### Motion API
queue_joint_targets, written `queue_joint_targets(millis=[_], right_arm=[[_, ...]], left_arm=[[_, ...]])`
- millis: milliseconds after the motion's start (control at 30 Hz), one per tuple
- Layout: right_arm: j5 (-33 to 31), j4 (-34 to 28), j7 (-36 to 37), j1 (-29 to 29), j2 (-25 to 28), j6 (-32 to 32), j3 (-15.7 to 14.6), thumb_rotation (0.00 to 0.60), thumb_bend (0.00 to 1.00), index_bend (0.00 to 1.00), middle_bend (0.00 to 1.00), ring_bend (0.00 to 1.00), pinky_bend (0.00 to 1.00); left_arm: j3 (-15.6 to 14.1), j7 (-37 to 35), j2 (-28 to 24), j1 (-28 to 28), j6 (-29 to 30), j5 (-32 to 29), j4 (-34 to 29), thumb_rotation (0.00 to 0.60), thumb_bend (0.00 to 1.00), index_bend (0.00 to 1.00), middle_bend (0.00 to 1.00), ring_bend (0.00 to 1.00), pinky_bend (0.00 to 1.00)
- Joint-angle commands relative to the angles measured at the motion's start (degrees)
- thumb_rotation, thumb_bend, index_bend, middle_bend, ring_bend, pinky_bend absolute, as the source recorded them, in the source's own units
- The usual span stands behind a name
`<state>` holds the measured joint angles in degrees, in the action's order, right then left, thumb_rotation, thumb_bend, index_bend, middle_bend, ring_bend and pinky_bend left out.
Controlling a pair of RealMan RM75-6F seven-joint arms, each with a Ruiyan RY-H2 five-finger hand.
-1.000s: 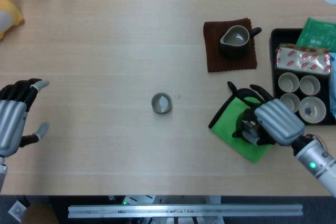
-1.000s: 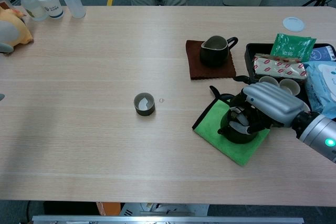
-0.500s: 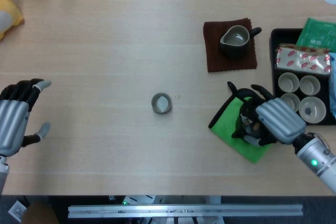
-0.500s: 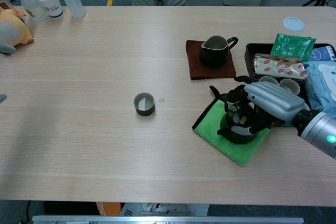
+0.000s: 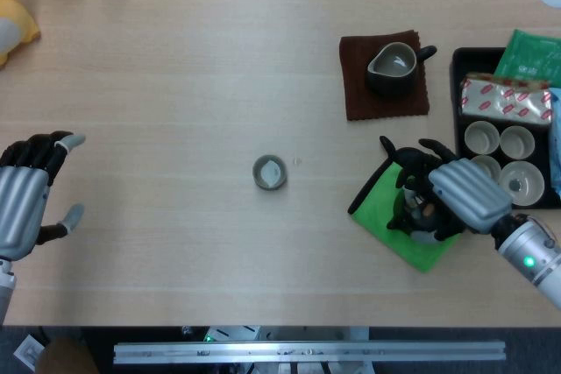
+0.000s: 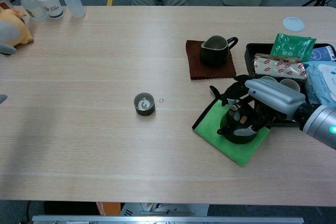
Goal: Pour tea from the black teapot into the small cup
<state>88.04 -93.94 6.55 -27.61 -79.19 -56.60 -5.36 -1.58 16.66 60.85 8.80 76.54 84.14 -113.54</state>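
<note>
Pale wood counter [image 6: 79, 103], lit evenly. Black teapot [image 6: 240, 127]: sits on green cloth [image 6: 220, 140] at right. Right robot hand [image 6: 270, 98]: over the pot, fingers draped down around its top; a firm grip cannot be confirmed. Versus a second ago, the palm has drawn back toward the tray [image 6: 252, 51], exposing more of the pot; likely regrasping. Small cup [image 6: 144, 103]: mid-counter, well apart. Left robot hand [image 5: 22, 199]: spread, empty, unmoved.
</note>
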Motion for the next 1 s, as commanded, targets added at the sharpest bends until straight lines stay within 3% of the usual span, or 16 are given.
queue_joint_targets(millis=[33,233,467,1000], right_arm=[[0.0,-0.3,-0.6,-0.5,0.5,0.6,0.2,0.59,0.0,0.64,0.38,0.21,0.0],[-0.5,-1.4,-2.8,-1.6,1.8,2.2,0.7,0.587,0.0,0.66,0.38,0.21,0.0],[-0.4,-2.6,-2.3,-2.6,3.2,3.6,0.8,0.531,0.0,0.7,0.39,0.21,0.0],[-0.9,-2.1,-8.2,-3.2,3.6,3.8,1.3,0.529,0.0,0.74,0.4,0.19,0.0]], left_arm=[[0.0,0.0,0.0,0.0,0.0,0.0,0.0,0.6,0.27,0.15,0.19,0.16,0.2],[-0.1,-0.1,-0.1,0.0,0.1,0.1,-0.1,0.6,0.27,0.15,0.19,0.16,0.2],[-0.2,-0.3,-0.2,-0.1,0.2,0.0,0.0,0.6,0.27,0.15,0.19,0.16,0.2],[-0.2,-0.1,-0.1,0.2,-0.2,-0.3,0.2,0.6,0.27,0.15,0.19,0.16,0.2]])
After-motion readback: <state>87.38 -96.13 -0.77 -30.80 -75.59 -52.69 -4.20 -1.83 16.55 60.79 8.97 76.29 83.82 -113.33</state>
